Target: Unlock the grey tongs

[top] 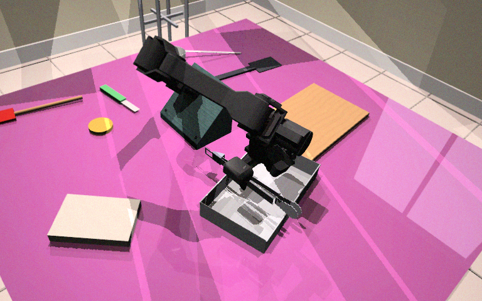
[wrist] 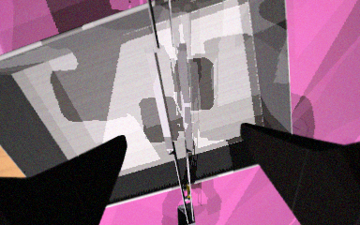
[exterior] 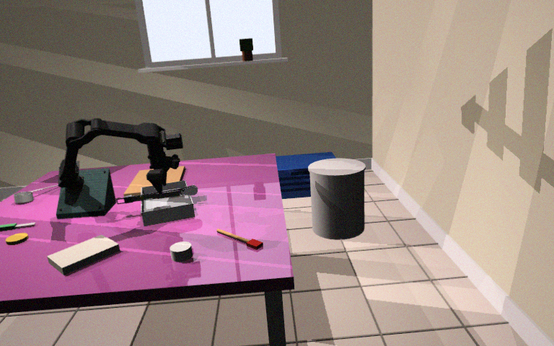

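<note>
No writing, label, brand, number or sign can be read in any of the three views — every surface shown is plain, flat colour without print.

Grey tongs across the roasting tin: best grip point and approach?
Grip the grey metal tongs mid-shaft, from straight above. They bridge the grey roasting tin with air beneath, and in the wrist view the open black gripper straddles them, so the fingers would likely close across both arms.
</note>
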Controlling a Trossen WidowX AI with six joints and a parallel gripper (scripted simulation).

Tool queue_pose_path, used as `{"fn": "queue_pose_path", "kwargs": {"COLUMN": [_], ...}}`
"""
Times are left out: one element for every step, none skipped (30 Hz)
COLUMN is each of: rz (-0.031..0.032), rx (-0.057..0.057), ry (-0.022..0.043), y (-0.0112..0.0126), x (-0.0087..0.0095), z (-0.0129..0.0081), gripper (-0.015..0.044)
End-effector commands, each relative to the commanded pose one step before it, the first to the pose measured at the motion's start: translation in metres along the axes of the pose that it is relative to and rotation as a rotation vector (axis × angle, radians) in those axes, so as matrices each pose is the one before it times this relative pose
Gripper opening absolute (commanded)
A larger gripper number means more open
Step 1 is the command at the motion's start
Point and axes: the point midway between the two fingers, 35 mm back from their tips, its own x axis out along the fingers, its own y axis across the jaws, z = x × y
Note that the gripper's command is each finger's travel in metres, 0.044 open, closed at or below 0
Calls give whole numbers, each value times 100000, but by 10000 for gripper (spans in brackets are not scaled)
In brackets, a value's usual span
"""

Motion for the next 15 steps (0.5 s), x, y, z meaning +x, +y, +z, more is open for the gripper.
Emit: {"fn": "queue_pose_path", "kwargs": {"rz": [-350, 8, 7, 6, 5, 4, 3, 3, 2, 1, 0, -1, -2, -3, -4], "rx": [-894, 1, 1, 1, 1, 1, 1, 1, 1, 1, 1, 1, 1, 1, 1], "ry": [610, -2, -2, -2, -2, -2, -2, -2, -2, -2, -2, -1, -1, -1, -1], "y": [75, 3, 3, 2, 2, 2, 1, 1, 1, 0, 0, 0, 0, -1, -1], "x": [659, 165, 165, 165, 165, 165, 165, 165, 165, 165, 164, 164, 164, 164, 164], "z": [-165, 13, 12, 11, 10, 10, 9, 8, 7, 6, 5, 4, 4, 3, 2], "gripper": [440, 440, 440, 440, 440, 440, 440, 440, 440, 440, 440, 440, 440, 440, 440]}}
